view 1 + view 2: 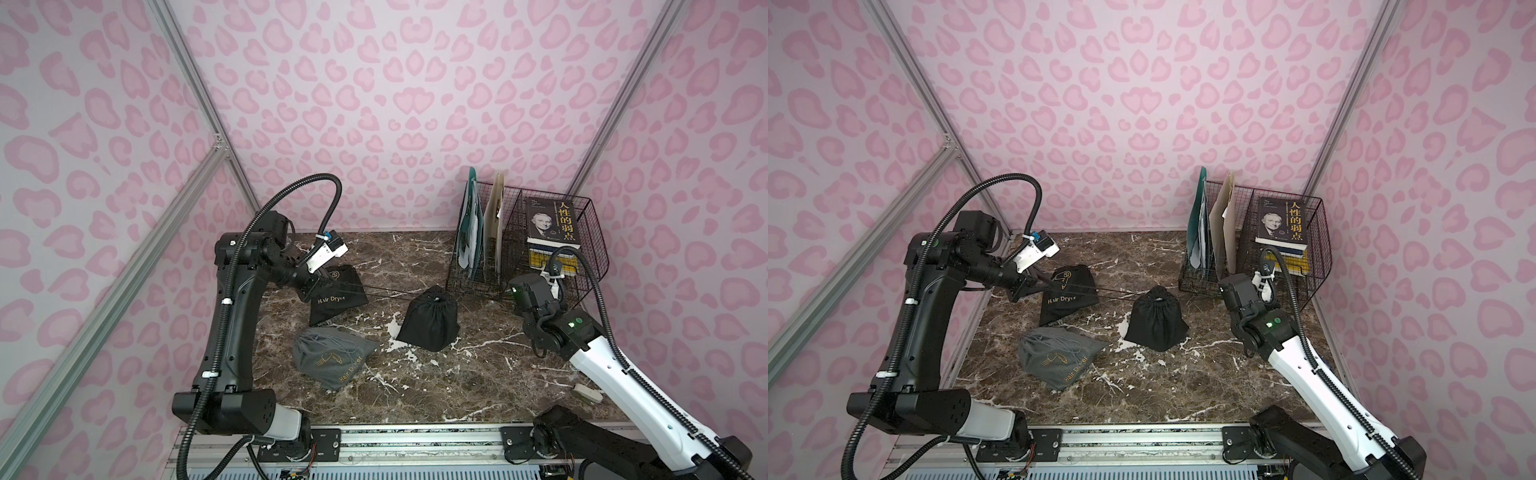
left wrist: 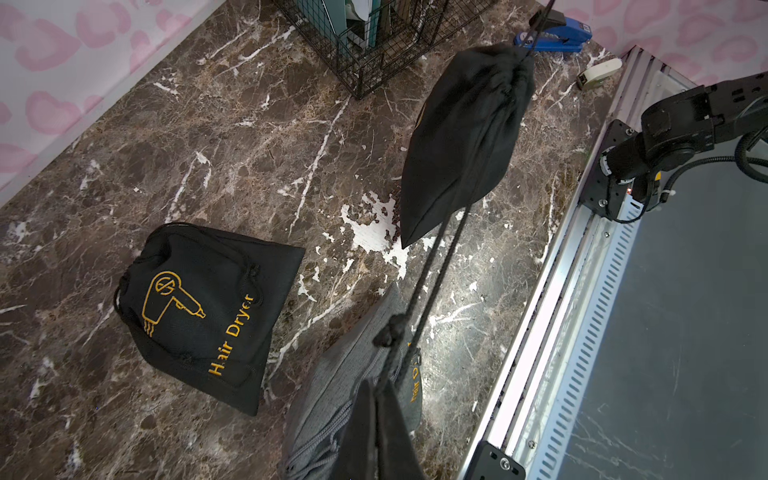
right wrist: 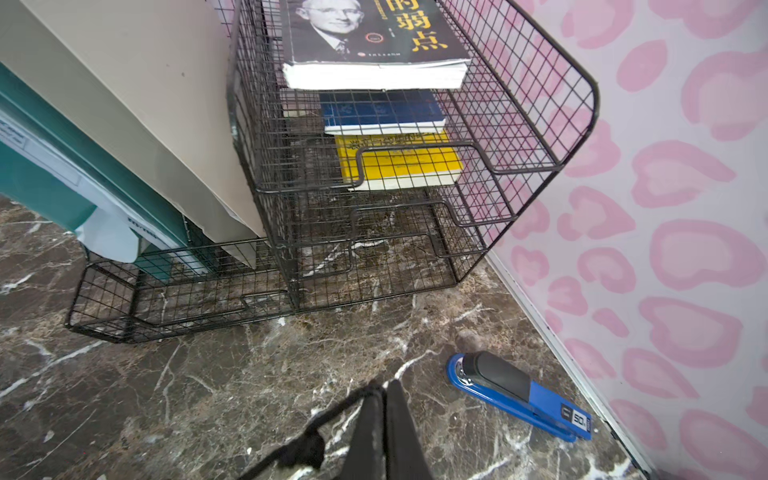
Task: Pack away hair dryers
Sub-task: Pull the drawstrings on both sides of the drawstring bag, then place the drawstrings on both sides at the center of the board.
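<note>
Cinched black pouch [image 1: 428, 322] bulges (drawstrings [image 2: 390, 332] taut, contents hidden).

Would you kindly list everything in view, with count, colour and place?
table: 1, brown marble.
cinched pouch: 1, black, upright mid-table.
printed pouch: 1, black, near left gripper.
grey pouch: 1, grey, front left.
drawstrings: black, taut from cinched pouch to both grippers.
rack: 1, black wire, far right corner.
books: 3, black, blue, yellow, stacked in rack.
folders: 2, teal and beige, upright in rack.
stapler: 1, blue, near rack by right wall.
small object: 1, white, front right.
dryers: none visible.
left gripper: black, shut on drawstrings.
right gripper: black, shut on drawstrings.
</note>
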